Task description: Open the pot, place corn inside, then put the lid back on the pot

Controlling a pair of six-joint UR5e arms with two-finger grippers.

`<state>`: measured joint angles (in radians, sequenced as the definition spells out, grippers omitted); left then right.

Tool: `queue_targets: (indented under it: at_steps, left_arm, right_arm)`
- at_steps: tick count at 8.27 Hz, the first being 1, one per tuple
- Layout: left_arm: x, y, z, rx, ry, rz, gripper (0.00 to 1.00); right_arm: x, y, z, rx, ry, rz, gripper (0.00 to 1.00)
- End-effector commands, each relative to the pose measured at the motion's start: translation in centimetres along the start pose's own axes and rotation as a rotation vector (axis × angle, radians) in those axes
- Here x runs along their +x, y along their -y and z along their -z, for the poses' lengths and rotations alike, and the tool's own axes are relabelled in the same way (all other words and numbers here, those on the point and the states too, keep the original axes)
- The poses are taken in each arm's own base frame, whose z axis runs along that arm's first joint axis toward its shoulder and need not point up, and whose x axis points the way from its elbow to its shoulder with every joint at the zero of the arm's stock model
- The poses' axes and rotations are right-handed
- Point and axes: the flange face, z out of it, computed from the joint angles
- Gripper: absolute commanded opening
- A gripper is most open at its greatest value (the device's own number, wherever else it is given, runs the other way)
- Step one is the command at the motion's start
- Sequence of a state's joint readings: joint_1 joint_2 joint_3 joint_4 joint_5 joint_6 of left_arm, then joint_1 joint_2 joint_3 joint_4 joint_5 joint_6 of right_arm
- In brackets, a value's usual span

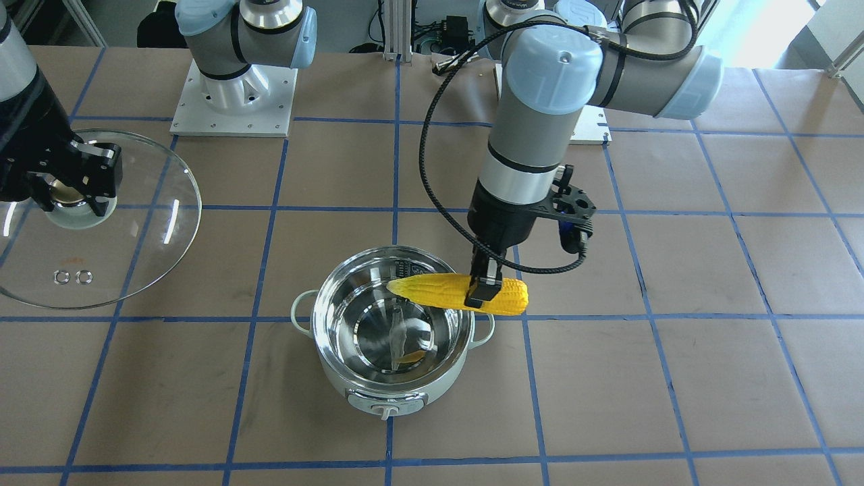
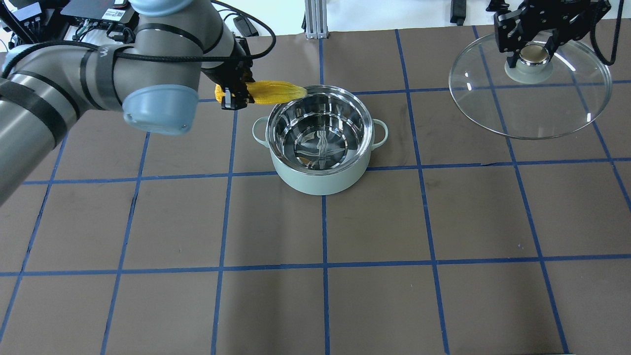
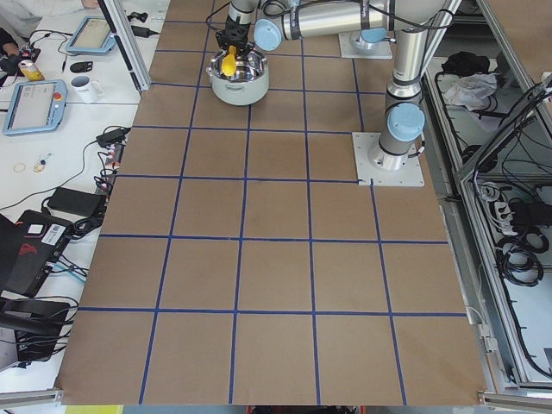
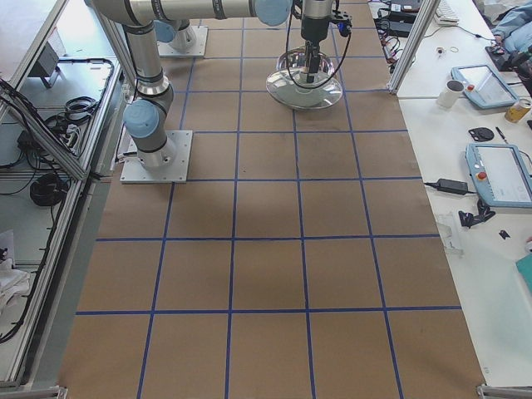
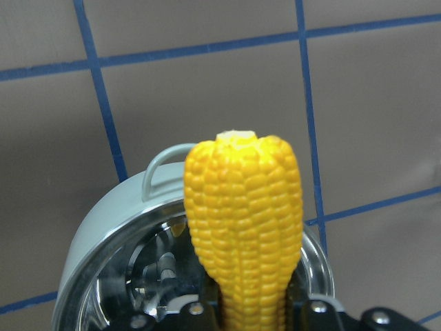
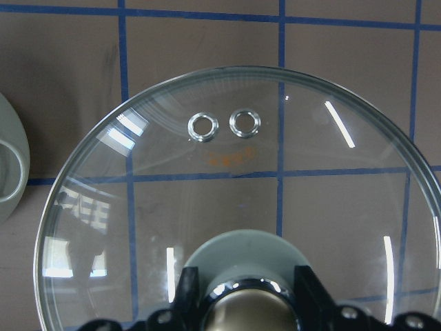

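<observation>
The mint-green pot (image 2: 320, 180) stands open at mid-table, its steel inside bare. My left gripper (image 2: 231, 93) is shut on the thick end of the yellow corn (image 2: 276, 92). It holds the cob level, with the tapered tip over the pot's rim. In the front view the corn (image 1: 432, 289) reaches from the gripper (image 1: 482, 287) over the pot (image 1: 337, 381). The left wrist view shows the corn (image 5: 244, 227) above the pot (image 5: 103, 227). My right gripper (image 2: 530, 49) is shut on the knob of the glass lid (image 2: 542, 108), well off to the pot's side. The lid hangs clear of the table.
The table is brown paper with blue tape grid lines. The two arm bases (image 1: 233, 101) stand at the robot's edge. An operators' bench with tablets and a mug (image 3: 86, 86) runs along the far side. The lid's two vent holes (image 6: 227, 124) show in the right wrist view.
</observation>
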<state>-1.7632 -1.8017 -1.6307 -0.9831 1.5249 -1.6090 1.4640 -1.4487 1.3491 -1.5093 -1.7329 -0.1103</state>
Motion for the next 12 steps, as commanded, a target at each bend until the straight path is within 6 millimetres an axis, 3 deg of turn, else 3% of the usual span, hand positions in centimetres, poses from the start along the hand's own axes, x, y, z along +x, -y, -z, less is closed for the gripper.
queue_targets:
  at_steps: [1, 4, 6, 7, 8, 9, 11, 12]
  left_arm:
    - [-1.1, -5.5, -3.1, -0.027, 0.019, -0.008, 0.00]
    - [-1.2, -8.8, -7.4, -0.047, -0.003, -0.021, 0.00]
    - [-1.4, -8.9, -9.2, -0.043, 0.017, -0.037, 0.05]
    - [-1.5, -8.8, -9.5, -0.036, 0.026, -0.041, 0.40]
    - [-1.7, -8.8, -9.9, -0.040, 0.037, -0.044, 0.46]
    - [-1.7, -8.7, -10.1, -0.036, 0.040, -0.043, 0.74]
    - [-1.4, -8.7, -9.6, -0.031, 0.028, -0.044, 0.91]
    - [-1.4, -8.7, -9.2, -0.036, 0.021, -0.043, 0.92]
  right_arm:
    - [-0.3, -0.3, 0.0, -0.002, 0.057, 0.028, 0.22]
    - [-0.3, -0.3, -0.1, -0.001, 0.057, 0.039, 0.22]
    - [-0.6, -0.3, -0.1, -0.002, 0.063, 0.041, 0.22]
    - [-0.5, -0.3, 0.0, -0.001, 0.063, 0.041, 0.22]
    - [-0.5, -0.4, 0.0, 0.001, 0.063, 0.040, 0.22]
    - [-0.5, -0.3, 0.1, 0.002, 0.063, 0.040, 0.22]
    - [-0.5, -0.3, 0.1, 0.002, 0.063, 0.040, 0.22]
    - [-0.5, -0.3, 0.0, 0.002, 0.063, 0.040, 0.22]
